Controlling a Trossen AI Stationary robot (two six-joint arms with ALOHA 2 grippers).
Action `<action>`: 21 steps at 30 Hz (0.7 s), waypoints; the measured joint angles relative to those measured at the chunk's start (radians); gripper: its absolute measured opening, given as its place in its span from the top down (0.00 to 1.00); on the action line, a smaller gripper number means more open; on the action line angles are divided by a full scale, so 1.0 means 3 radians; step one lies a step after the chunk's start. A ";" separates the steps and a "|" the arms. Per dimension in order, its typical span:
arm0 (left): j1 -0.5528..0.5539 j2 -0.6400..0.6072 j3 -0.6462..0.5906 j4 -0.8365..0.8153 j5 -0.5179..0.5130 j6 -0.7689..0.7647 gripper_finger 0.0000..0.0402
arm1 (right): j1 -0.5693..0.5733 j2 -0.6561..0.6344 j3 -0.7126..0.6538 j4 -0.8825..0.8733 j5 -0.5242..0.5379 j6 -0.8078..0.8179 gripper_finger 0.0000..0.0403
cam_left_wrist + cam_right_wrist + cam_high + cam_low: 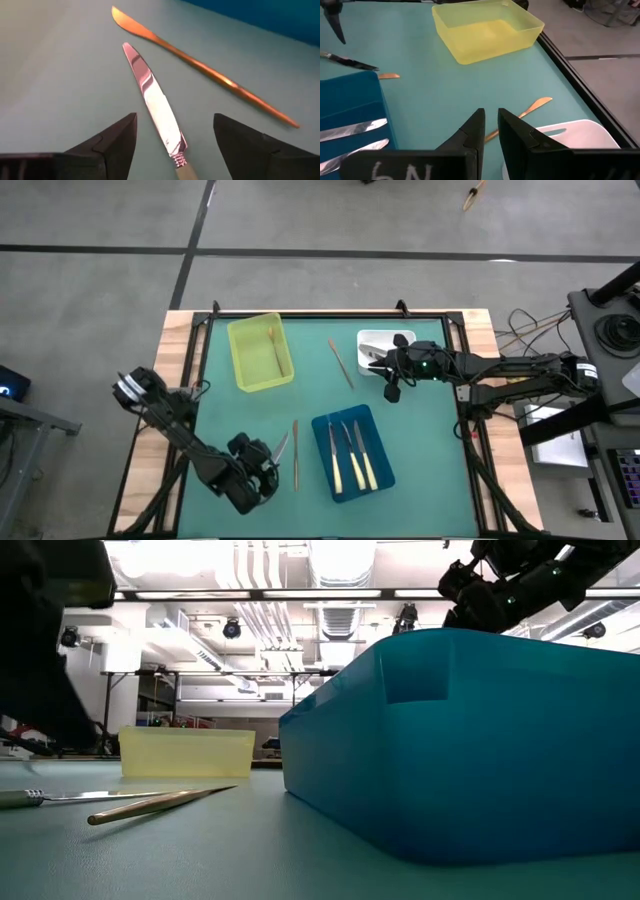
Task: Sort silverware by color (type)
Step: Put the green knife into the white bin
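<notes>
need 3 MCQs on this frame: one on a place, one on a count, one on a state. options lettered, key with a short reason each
1. Where does the yellow tray sit relative to the blue tray?
A. nearer the table's far edge, to the left
B. stacked inside it
C. off the table

2. How many knives lie in the blue tray?
A. none
B. three
C. six

3. What state is the left gripper in?
A. shut on the gold knife
B. open over a silver-bladed knife
C. out of sight

Key: 1 A, the high view shows the yellow tray up and left of the blue one. 2 B, three knives lie side by side there. 3 B, its fingers stand apart either side of the silver-bladed knife, with the gold knife lying beside.
</notes>
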 joint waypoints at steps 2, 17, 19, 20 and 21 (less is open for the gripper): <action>-0.0008 0.0059 0.0000 0.0022 0.0028 -0.0001 0.41 | 0.0000 0.0000 0.0000 0.0001 0.0000 0.0001 0.89; -0.0034 0.0429 0.0015 0.0171 0.0251 -0.0089 0.43 | 0.0000 0.0000 0.0000 -0.0001 -0.0001 0.0001 0.89; -0.0034 0.0442 0.0015 0.0176 0.0249 -0.0144 0.43 | 0.0000 0.0000 0.0000 -0.0001 -0.0001 0.0001 0.89; -0.0033 0.0441 0.0014 0.0176 0.0253 -0.0169 0.44 | 0.0000 0.0000 0.0000 0.0000 -0.0001 0.0001 0.89; -0.0033 0.0441 0.0014 0.0176 0.0255 -0.0180 0.45 | 0.0000 0.0000 0.0000 -0.0001 -0.0001 0.0001 0.89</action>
